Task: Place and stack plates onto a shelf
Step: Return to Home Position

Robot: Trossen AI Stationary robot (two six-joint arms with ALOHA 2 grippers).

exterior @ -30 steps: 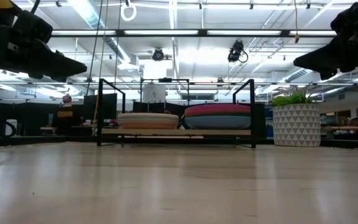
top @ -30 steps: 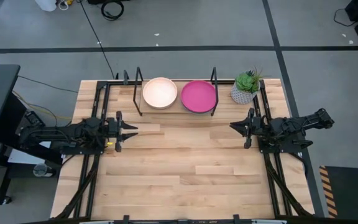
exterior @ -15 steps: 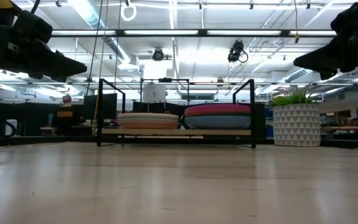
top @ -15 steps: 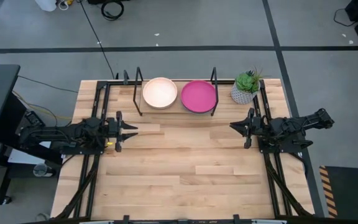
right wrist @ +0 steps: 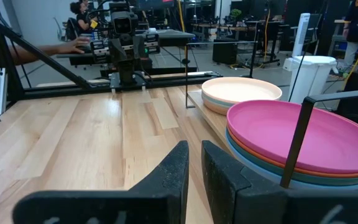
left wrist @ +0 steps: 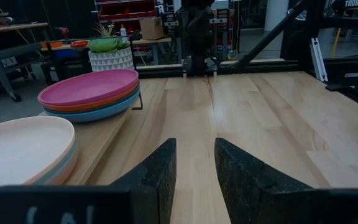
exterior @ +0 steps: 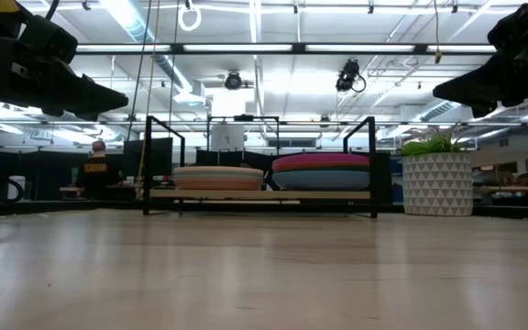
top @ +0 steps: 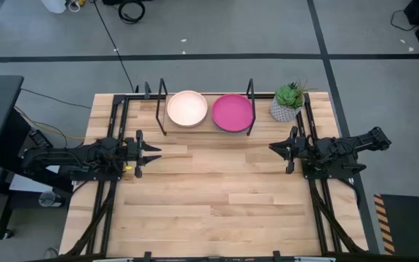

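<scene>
Two stacks of plates sit side by side on the shelf (top: 209,128), one topped by a cream plate (top: 187,108), the other by a magenta plate (top: 232,113). No plate shows on the worktop (top: 217,196) before it, so stacking looks complete. The left claw (top: 153,152) and right claw (top: 273,148) hover off the shelf's front corners, fingers narrowly parted and empty. Lower plates show only as thin edges, so neither stack can be counted.

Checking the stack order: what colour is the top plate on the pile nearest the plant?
The top plate is magenta, seen best in the high view.
</scene>
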